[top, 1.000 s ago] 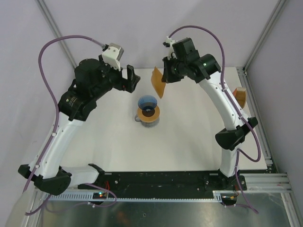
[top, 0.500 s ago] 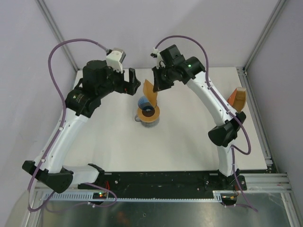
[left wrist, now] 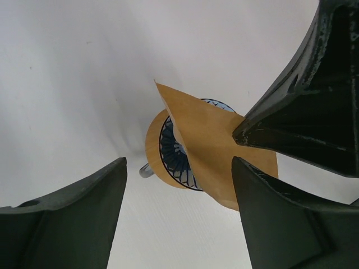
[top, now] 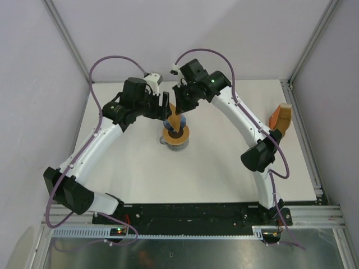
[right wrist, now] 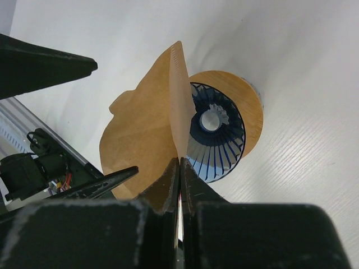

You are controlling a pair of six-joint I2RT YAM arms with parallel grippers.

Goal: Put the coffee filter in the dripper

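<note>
Where your right gripper (right wrist: pixel 179 163) stood: clamped on the coffee filter (right wrist: pixel 145 134), directly over the dripper (right wrist: pixel 217 143).
Your left gripper (left wrist: pixel 178 165): spread wide, held nothing, beside the coffee filter.

We see a white desk (top: pixel 140 174) with a faint grain, bordered on its right side by an aluminium rail (top: pixel 305 140). Near its middle, slightly toward the far side, stands a single stack. A clear vessel (top: pixel 162 142) shows only as a sliver at the bottom. Over it lies a flat amber disc (top: pixel 185 134), and the blue ribbed dripper (right wrist: pixel 219 148) sits in that disc. Well apart from the stack, at the desk's right edge just beside the rail, rests an orange-and-tan object (top: pixel 280 116) that we cannot identify. A black base plate (top: pixel 196 212) runs along the near edge.
</note>
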